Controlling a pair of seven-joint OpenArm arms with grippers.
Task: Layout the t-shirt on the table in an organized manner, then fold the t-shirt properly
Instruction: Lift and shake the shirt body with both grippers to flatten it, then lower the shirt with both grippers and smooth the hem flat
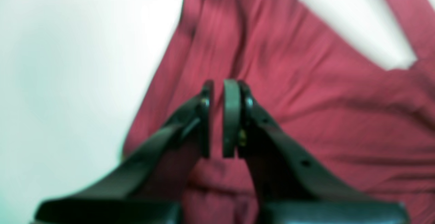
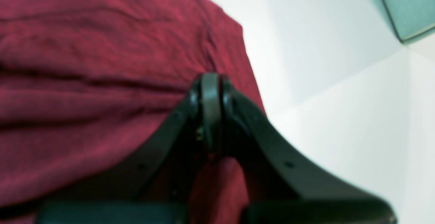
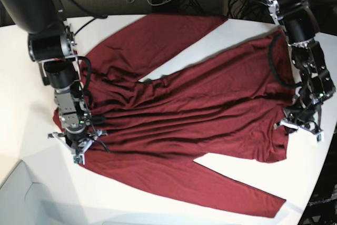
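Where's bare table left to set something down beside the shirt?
Free: the white tabletop outside the shoulder end, the wedge between upper sleeve and body, and the wedge under the hem. Crowded: the wrinkly dark red long-sleeved shirt fills the middle.

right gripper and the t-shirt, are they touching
Touching. In the right wrist view the right gripper is shut on the t-shirt, with red fabric bunched directly behind its fingertips.

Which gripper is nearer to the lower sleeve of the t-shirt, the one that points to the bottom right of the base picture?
Left. The left gripper sits at the t-shirt's hem edge, just above where the lower sleeve ends. The right gripper is at the opposite edge, by the shoulder.
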